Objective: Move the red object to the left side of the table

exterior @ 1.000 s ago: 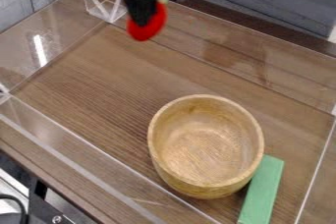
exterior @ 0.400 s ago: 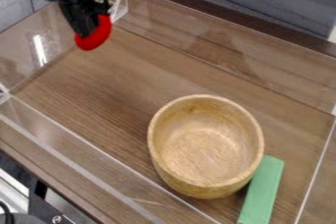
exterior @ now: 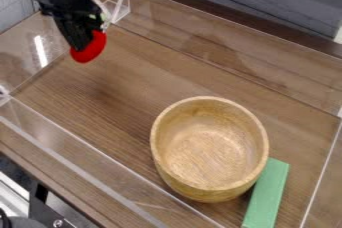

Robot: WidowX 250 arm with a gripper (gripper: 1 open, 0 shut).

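Note:
The red object (exterior: 87,46), a small rounded red toy, hangs just above the brown wood-grain table (exterior: 160,82) near its far left corner. My black gripper (exterior: 83,34) comes down from the top left and is shut on the red object, covering its upper part. The toy's underside shows below the fingers, a little above the tabletop.
A wooden bowl (exterior: 210,148) stands at the front right, with a flat green block (exterior: 267,196) lying against its right side. Low clear acrylic walls (exterior: 80,157) border the table on all sides.
My gripper has carried the red object leftward and downward, from the back middle to the far left corner. The bowl and green block have not moved.

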